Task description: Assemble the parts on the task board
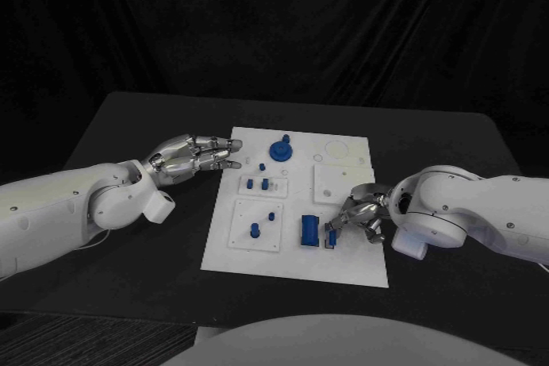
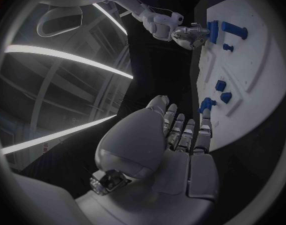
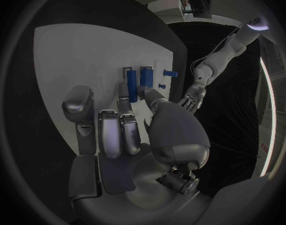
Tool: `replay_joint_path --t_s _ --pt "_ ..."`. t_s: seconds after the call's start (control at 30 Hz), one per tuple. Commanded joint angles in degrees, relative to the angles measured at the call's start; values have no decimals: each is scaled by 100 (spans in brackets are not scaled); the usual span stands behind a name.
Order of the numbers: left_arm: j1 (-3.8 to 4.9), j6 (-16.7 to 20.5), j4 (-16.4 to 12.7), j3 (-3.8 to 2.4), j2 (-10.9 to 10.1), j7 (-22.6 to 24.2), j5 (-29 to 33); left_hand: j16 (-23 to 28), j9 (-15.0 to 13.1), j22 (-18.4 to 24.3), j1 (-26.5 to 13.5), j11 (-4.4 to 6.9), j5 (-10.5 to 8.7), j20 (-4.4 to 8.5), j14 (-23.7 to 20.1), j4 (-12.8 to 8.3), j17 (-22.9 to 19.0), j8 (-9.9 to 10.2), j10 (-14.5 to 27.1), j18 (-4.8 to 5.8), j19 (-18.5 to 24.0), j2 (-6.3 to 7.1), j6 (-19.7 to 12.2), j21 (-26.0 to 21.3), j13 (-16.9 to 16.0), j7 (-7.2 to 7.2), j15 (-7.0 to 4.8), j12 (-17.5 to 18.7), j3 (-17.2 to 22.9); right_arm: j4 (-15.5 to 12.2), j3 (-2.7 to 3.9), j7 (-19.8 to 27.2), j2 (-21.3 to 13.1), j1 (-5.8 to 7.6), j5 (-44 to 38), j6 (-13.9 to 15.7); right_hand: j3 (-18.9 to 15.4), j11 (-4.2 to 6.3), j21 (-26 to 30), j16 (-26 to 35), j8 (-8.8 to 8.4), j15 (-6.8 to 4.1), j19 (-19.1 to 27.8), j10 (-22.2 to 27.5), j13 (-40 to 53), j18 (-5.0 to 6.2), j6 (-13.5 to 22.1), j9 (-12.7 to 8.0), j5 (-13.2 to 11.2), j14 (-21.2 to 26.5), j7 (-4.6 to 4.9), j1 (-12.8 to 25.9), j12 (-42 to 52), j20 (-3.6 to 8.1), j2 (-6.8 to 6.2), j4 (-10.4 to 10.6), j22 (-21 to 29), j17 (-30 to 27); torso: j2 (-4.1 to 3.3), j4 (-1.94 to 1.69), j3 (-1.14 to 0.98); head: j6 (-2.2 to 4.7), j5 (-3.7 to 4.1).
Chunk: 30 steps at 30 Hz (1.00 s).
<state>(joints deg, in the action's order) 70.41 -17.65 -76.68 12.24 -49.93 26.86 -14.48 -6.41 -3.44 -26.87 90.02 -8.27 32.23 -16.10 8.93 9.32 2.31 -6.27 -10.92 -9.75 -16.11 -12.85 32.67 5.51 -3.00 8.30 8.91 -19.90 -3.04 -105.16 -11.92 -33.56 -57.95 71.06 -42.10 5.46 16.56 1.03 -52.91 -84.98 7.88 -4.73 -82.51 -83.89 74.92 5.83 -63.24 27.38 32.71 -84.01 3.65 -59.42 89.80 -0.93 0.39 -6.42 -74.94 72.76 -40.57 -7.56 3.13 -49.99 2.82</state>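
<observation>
Right hand (image 1: 357,217) on slim blue part (image 1: 333,238)

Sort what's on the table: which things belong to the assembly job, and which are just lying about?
Job: task board; blue round part; blue block; small blue pegs; left hand; right hand.
Lying about: nothing besides the black table.

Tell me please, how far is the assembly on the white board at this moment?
It looks early. On the white task board, several small blue pegs already stand in its panels, and a round blue knob sits near the far edge. The right robot hand works at a narrow blue bar beside the larger blue block; whether it grips it is unclear. The left robot hand hovers open at the board's edge.
</observation>
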Motion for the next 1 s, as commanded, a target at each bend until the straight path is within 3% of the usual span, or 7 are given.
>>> replay_joint_path --t_s 0.03,0.3,1.0 --pt "-7 -85 -15 -5 5 53 30 -30 2 5 17 -15 31 4 13 -1 -2 -10 -26 -65 -3 33 -15 26 -5 14 19 -28 19 34 -1 -171 25 -18 -144 -129 809 4 28 33 9 -16 18 -611 1508 73 57 -14 -58 -315 -15 40 20 -34 7 -757 -616 -4 1 1 -1 -1 -2" --pt "-7 -88 -15 -5 7 55 30 -30 2 5 17 -15 31 4 13 -1 -2 -10 -26 -65 -3 33 -15 26 -5 14 19 -28 19 75 -1 -230 67 -24 -180 -227 738 11 51 43 30 -18 22 -611 1508 77 99 3 -235 -310 -27 152 20 -35 27 -635 -605 -34 3 1 -3 -1 -17" --pt "-9 -101 -2 -5 17 50 30 -29 3 7 14 -18 32 4 10 -7 -3 -8 -24 -64 -2 32 -25 25 -4 15 21 -23 34 83 -2 -249 121 -68 -188 -244 698 18 88 58 45 -24 27 -611 1508 82 118 9 -334 -303 -37 234 20 -32 32 -548 -593 -77 0 3 -3 -1 -32"
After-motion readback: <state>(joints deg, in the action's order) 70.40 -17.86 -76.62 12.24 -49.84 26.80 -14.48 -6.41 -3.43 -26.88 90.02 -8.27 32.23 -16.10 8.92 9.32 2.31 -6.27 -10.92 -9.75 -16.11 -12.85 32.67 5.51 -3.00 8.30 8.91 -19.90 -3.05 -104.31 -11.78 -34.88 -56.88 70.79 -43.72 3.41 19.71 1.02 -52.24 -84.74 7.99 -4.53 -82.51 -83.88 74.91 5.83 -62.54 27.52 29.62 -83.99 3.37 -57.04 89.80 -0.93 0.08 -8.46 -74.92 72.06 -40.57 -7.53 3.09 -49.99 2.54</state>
